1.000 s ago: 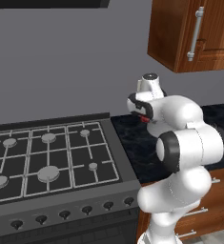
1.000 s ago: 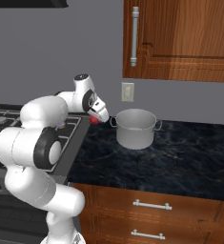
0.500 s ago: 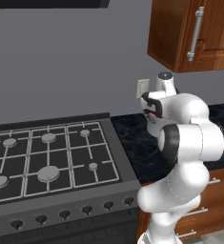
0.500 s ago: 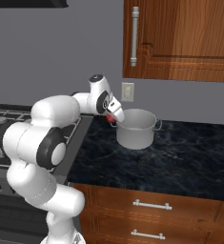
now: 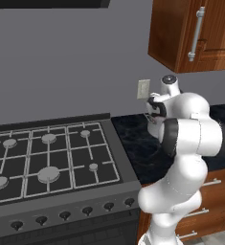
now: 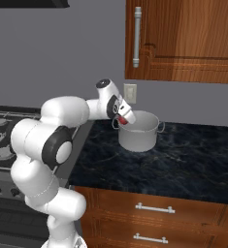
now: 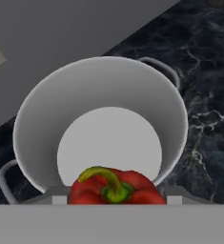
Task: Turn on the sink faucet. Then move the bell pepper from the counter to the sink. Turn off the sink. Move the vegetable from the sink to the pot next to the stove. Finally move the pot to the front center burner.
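Note:
My gripper [image 6: 123, 120] is shut on the red bell pepper [image 6: 121, 120], which it holds just above the left rim of the grey pot [image 6: 138, 138]. The pot stands on the dark counter [image 6: 183, 160] to the right of the stove [image 5: 47, 153]. Looking along the hand, the pepper [image 7: 114, 187] with its green stem sits between my fingertips [image 7: 59, 197], and the empty pot [image 7: 42, 119] opens right beneath it. The front center burner [image 5: 48, 174] is bare. The sink and faucet are out of view.
A wooden cabinet [image 6: 183, 38] hangs over the counter, above the pot. A wall outlet [image 6: 130, 93] sits behind the pot. Drawers [image 6: 154, 218] lie under the counter edge. My own arm [image 5: 190, 136] blocks the pot in the left base view.
The hand has carried the pepper to the right, from the stove's edge over to the pot's rim. The pot has stayed in place.

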You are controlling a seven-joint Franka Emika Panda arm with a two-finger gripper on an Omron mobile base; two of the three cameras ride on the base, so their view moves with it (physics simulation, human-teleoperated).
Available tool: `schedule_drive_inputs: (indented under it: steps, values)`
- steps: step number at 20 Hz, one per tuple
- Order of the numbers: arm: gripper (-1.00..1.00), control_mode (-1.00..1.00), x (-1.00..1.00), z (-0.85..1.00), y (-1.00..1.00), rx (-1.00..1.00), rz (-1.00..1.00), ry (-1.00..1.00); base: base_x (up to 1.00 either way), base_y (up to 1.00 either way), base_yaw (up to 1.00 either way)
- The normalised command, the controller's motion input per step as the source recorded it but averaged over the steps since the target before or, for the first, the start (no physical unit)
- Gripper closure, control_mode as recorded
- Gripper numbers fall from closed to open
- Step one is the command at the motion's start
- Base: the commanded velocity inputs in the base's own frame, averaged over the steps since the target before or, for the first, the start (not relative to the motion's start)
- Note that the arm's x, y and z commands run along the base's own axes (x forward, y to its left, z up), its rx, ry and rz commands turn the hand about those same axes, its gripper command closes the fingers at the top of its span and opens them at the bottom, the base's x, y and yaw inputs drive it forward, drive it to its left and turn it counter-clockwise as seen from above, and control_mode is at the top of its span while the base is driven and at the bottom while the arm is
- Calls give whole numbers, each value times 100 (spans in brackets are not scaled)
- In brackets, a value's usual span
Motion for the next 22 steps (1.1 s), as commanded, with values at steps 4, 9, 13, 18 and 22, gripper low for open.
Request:
schedule_drive_inputs:
  steps: [4,9,13,18,22]
  values:
    - [100,-100,40,-2,-26,-3,-1,-1,0,0,0]
    - [100,-100,34,-17,-14,-1,0,1,0,0,0]
    - [100,-100,31,-34,-8,-3,0,1,0,0,0]
    - [100,-100,43,-41,-9,-4,0,0,0,0,0]
    - [100,-100,48,-25,-16,-1,0,2,0,0,0]
